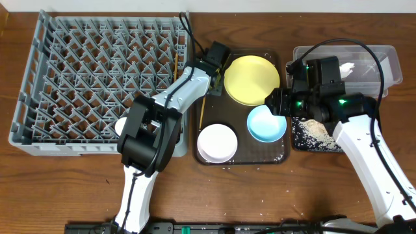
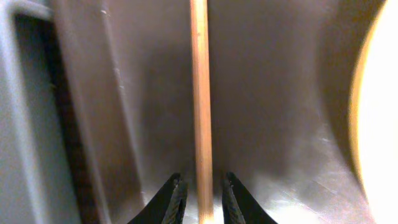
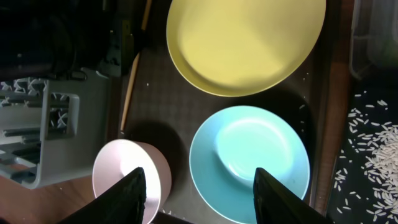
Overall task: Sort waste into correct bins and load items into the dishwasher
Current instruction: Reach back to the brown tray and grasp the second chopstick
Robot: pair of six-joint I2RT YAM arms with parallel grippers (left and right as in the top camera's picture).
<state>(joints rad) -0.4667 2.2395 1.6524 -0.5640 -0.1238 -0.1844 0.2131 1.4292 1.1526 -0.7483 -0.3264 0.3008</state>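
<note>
The left arm [image 1: 185, 88] is smooth white shells joined by chunky black housings, with a black cable running along it. The right arm [image 1: 367, 153] matches it, with small green lights glowing on its black wrist block. The left gripper [image 2: 203, 177] has slim, tapered black fingers. The right gripper [image 3: 199, 171] has broad, flat black ones.
</note>
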